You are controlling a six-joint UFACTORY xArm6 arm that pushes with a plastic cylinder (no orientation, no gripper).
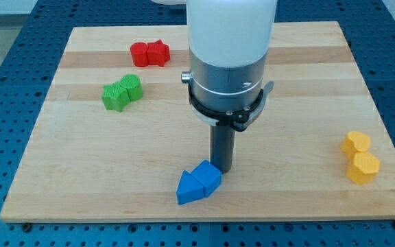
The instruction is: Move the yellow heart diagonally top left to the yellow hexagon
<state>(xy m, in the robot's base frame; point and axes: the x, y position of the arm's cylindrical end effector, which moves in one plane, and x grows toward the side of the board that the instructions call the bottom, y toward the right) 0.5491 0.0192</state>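
The yellow heart (356, 143) lies near the board's right edge, touching the yellow hexagon (363, 167) just below it and slightly to the right. My tip (222, 168) is near the bottom centre of the board, far left of both yellow blocks. It sits right behind the upper right of two blue blocks.
Two blue blocks (198, 182) lie together at the bottom centre. Two red blocks (149, 53) touch each other at the upper left. Two green blocks (123, 92) touch below them. The wooden board (300, 82) rests on a blue perforated table.
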